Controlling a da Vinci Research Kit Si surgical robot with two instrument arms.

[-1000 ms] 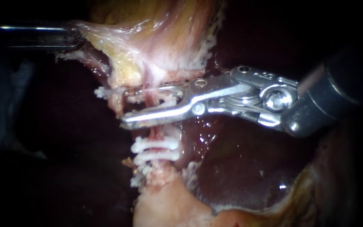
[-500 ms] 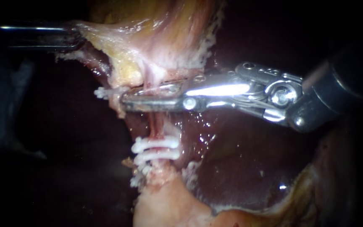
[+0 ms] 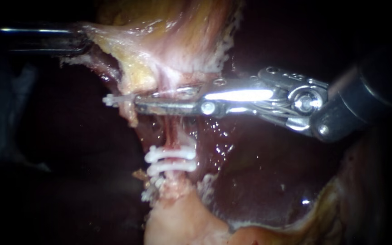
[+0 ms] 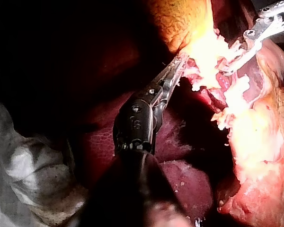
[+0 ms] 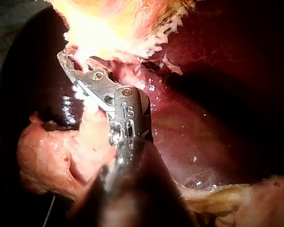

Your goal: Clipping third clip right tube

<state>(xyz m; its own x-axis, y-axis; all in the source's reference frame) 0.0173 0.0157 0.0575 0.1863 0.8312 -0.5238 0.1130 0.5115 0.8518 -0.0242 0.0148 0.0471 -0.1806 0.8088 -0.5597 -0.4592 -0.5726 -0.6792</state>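
Clipping at the squeeze: silver right instrument (image 3: 169, 103), jaws pressed together across the thin pink tube (image 3: 171, 134), pinching it and a white plastic clip (image 3: 110, 100), with the clip's end poking out beyond the tips. Lower on the same tube, two white clips (image 3: 169, 154) side by side, near the jaws but apart from them. Dark-shafted left instrument (image 4: 176, 71), jaws clamped on the yellowish gallbladder (image 3: 159, 41), holding it taut. Next, most likely: check the latch, then spread the jaws and back out along the shaft's line. Open room to the right over the dark red liver (image 3: 259, 181); little by the gallbladder's frayed edge just above.
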